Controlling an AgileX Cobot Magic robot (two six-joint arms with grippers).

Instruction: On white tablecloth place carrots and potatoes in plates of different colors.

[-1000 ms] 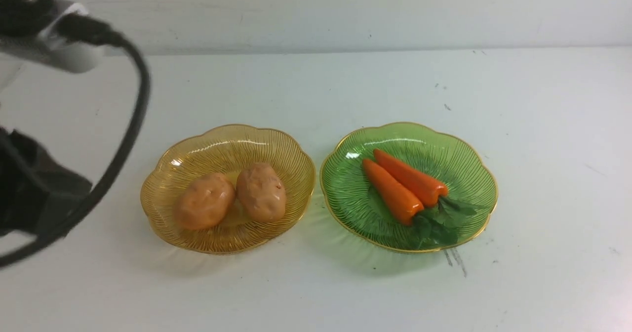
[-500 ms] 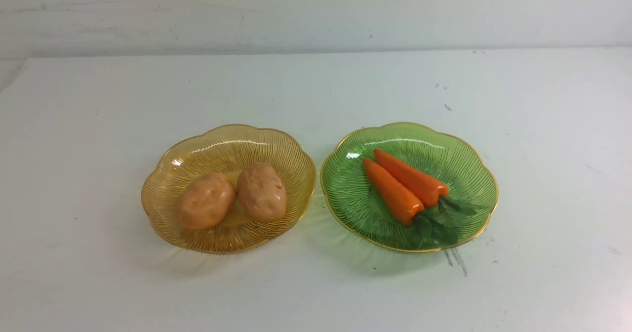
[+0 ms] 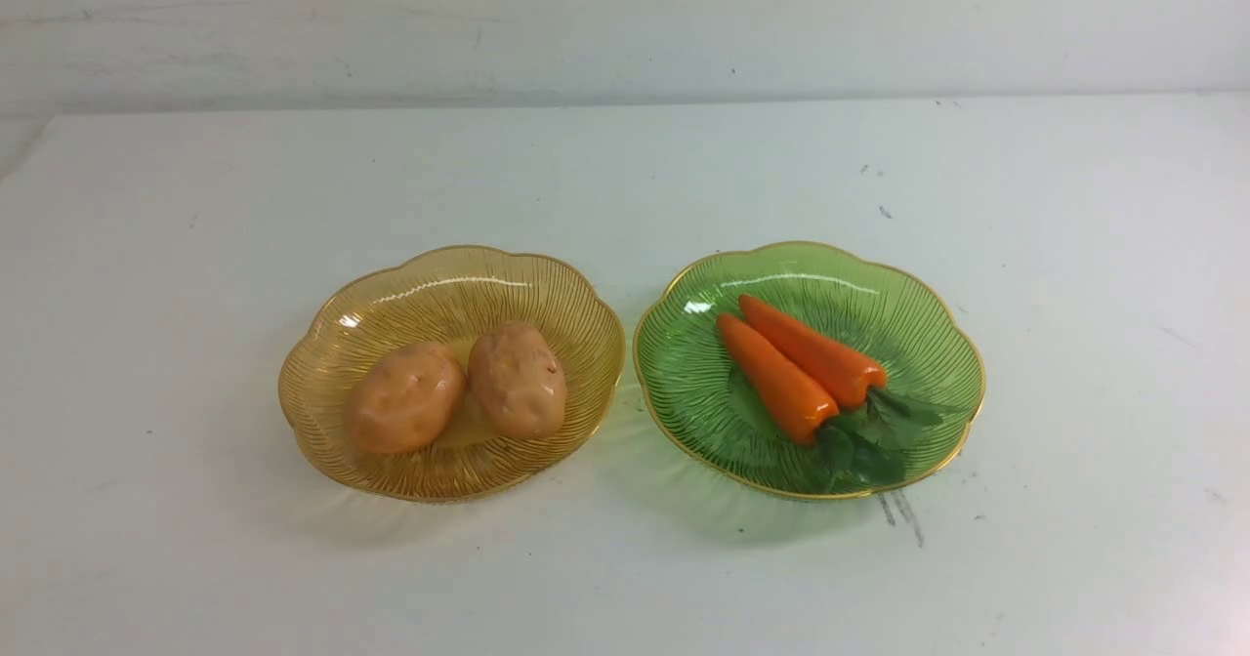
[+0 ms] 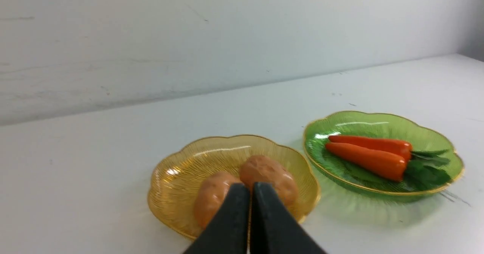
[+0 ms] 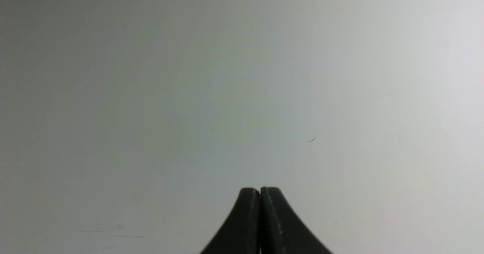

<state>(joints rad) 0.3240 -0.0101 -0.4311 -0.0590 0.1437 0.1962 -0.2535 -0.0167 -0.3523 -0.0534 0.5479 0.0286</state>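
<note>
Lying near 2 carrots (image 3: 796, 368), 2 potatoes (image 3: 459, 383), both grippers' jaws shut, holding nothing

The white table (image 3: 625, 588) has dark scuffs and carries two scalloped, gold-rimmed plates side by side: the amber plate (image 3: 322, 344) and the green plate (image 3: 937, 344).

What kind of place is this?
Probably a robot test bench: toy-like potatoes and carrots sit in plates on a scuffed white tabletop, before a plain white wall.
</note>
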